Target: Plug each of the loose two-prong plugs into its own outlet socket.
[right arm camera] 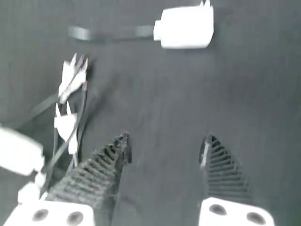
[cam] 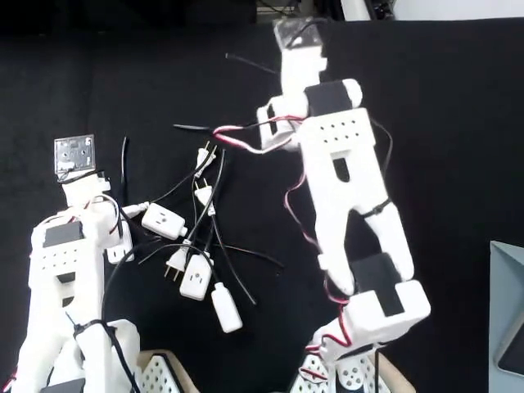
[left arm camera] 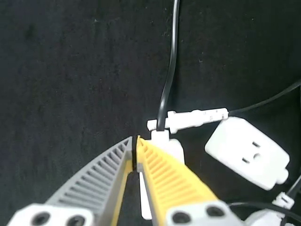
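Observation:
Several white plugs and sockets on black cords lie tangled on the black cloth. A white outlet socket lies close beside my left gripper, which is shut with its tips next to a slim white plug. Two loose two-prong plugs lie mid-table, the same plugs lying off to one side of my right gripper. That gripper is open and holds nothing. Beyond it lies a white plug block. Another socket has a pronged plug beside it.
A loose white plug body lies near the front. Black cords cross the cloth between the two arms. The right arm stretches over the table's middle. A grey box stands at the right edge.

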Controlling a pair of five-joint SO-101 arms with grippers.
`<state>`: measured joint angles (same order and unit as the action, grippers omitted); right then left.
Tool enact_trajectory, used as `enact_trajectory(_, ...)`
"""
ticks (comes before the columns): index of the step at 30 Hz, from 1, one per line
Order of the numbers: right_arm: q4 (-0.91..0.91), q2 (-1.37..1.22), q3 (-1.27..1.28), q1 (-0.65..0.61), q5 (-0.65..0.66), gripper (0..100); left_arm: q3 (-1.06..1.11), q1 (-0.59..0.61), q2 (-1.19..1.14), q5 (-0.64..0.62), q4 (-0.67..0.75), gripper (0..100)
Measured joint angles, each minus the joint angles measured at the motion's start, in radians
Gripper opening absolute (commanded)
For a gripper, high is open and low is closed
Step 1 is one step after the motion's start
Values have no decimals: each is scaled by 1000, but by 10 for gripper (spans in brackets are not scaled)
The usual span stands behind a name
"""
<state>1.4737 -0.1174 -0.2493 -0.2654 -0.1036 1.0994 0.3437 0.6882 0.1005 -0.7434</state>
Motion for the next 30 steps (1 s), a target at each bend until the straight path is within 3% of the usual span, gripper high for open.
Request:
enact_trajectory(6,212,11,0,-83,0,237,0,0,0,0,37,30)
enact_trajectory(12,224,11,103,-166,0,198,0,0,0,0,37,30)
enact_trajectory(18,-41,11,377,-265,0,84,0,0,0,0,37,30)
enact_trajectory(24,-420,11,634,-341,0,135,0,0,0,0,37,30)
enact_trajectory(30,-523,11,666,-345,0,145,0,0,0,0,37,30)
